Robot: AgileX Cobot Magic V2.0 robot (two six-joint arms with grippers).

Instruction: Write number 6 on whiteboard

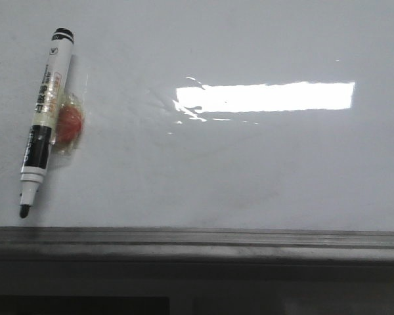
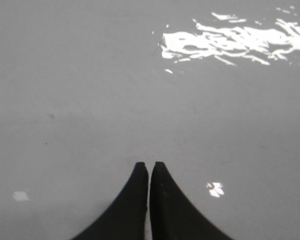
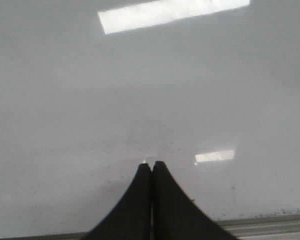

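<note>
Glossy pale grey-white, that's the whiteboard (image 1: 249, 170), lying flat and filling the front view, a bright rectangular light reflection (image 1: 266, 96) glaring off its middle and a dark grey frame edge (image 1: 197, 241) running along its near side. No drawn 6 shows on it in any view; the surface reads bare apart from faint smudges and specks.

Over to the wrists: the left hand (image 2: 149, 165) hovers above the board's surface (image 2: 90, 100), black fingertips pressed together, holding nothing. The right hand (image 3: 152, 163) is the same story, tips closed on nothing, sitting over the board (image 3: 140, 100) close to the frame strip (image 3: 270, 224). Neither hand appears in the front view, so where they stand over the board relative to the marker can't be told.

On the board's left side lies a marker (image 1: 44, 118), white barrel with black bands, uncapped, dark tip pointing toward the near frame. Just beside it, touching its barrel, sits a small red thing in a clear wrapper (image 1: 69, 125)
</note>
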